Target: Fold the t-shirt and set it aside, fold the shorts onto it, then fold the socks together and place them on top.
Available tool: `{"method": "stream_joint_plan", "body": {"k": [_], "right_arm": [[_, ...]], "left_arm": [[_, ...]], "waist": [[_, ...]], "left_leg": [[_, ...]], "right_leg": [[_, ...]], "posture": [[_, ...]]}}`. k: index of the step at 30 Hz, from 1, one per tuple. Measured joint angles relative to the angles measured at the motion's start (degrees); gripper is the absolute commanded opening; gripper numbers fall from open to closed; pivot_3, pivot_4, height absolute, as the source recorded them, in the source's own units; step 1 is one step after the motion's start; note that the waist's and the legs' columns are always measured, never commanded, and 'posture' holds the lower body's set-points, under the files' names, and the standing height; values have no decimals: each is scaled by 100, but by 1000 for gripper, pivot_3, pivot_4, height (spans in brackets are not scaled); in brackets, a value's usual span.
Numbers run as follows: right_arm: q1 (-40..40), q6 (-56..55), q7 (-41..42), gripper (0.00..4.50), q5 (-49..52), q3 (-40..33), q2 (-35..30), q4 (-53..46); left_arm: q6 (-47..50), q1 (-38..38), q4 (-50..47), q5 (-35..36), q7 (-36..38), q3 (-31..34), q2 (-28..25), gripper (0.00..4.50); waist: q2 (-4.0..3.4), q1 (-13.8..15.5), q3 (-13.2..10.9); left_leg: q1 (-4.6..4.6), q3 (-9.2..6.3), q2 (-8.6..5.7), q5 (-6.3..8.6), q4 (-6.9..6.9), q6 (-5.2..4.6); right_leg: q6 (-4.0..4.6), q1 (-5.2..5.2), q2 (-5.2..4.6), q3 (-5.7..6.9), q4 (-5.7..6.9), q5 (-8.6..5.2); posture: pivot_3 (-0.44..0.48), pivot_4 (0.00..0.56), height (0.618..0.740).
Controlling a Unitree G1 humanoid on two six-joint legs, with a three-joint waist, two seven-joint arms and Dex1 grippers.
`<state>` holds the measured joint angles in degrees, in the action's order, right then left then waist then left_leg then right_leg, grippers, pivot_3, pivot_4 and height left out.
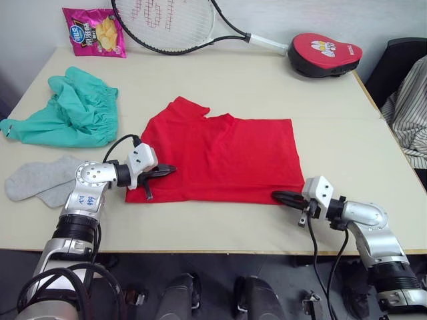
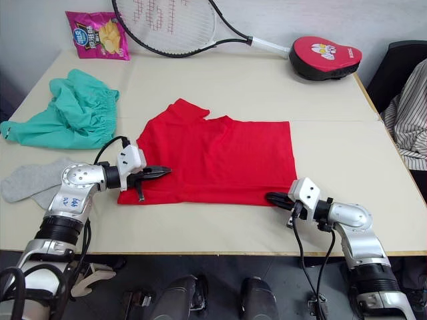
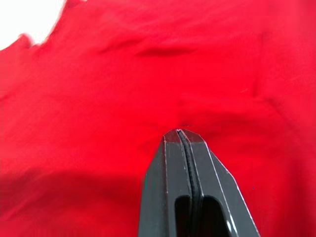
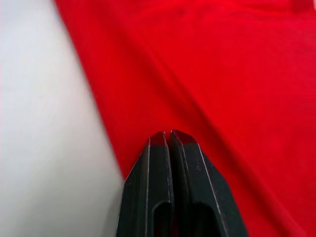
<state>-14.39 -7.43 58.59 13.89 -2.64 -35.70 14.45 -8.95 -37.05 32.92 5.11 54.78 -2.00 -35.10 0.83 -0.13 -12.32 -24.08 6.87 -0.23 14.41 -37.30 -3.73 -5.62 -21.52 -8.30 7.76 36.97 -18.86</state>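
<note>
The red t-shirt (image 1: 227,157) lies flat in the middle of the table, one sleeve pointing to the far left. My left gripper (image 1: 168,170) is shut, its tips resting on the shirt's near left part (image 3: 148,89). My right gripper (image 1: 277,195) is also shut, its tips at the shirt's near right corner, right by the hem (image 4: 207,74). I see no cloth between either pair of fingers. The teal-green shorts (image 1: 73,113) lie bunched at the far left. The grey socks (image 1: 43,180) lie flat near the left front, beside my left arm.
A pink snack bag (image 1: 93,30), a tennis racket (image 1: 173,23) and a red padded case (image 1: 323,53) line the table's far edge. Striped cloth (image 1: 410,113) hangs off to the right. Bare tabletop (image 1: 347,140) stretches right of the shirt.
</note>
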Motion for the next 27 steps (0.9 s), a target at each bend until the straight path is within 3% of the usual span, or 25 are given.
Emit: {"method": "stream_joint_plan", "body": {"k": [4, 7, 11, 18, 27], "right_arm": [[-42, -43, -446, 154, -101, -312, -18, 277], [79, -110, -370, 154, 52, -476, -53, 151], [424, -9, -4, 154, 380, -457, -110, -570], [497, -44, -23, 154, 169, 29, 142, -839], [24, -599, -194, 154, -134, -5, 183, 296]], "left_arm": [[85, -109, 141, 308, -377, 568, -40, 0], [634, 302, -409, 1001, 239, 1049, -551, 0], [1125, 1176, -1202, 1341, 857, 1235, -1033, 0], [1198, 1781, -2003, 1085, 491, 861, -610, 0], [1084, 1703, -1673, 477, -269, 641, -560, 0]], "waist": [[6, -7, 3], [5, -76, 3], [4, -140, 3], [8, -27, 5], [11, -6, 8]], "left_leg": [[0, -1, 0, 0, 1, 0], [1, 0, 2, -1, 13, 3], [5, -1, 3, -3, 17, 6], [5, -7, -6, 5, 12, 3], [23, -3, -4, 4, 16, 4]], "right_leg": [[-1, 0, -2, 0, -1, 1], [-1, -3, 1, -1, -6, 0], [-1, 0, 1, -3, -7, -1], [-1, -3, -14, -7, -10, 0], [-1, 9, -12, -7, -11, 0]], "posture": [[0, 150, 740], [0, 150, 740], [0, 150, 740], [0, 150, 740], [0, 150, 740]]}}
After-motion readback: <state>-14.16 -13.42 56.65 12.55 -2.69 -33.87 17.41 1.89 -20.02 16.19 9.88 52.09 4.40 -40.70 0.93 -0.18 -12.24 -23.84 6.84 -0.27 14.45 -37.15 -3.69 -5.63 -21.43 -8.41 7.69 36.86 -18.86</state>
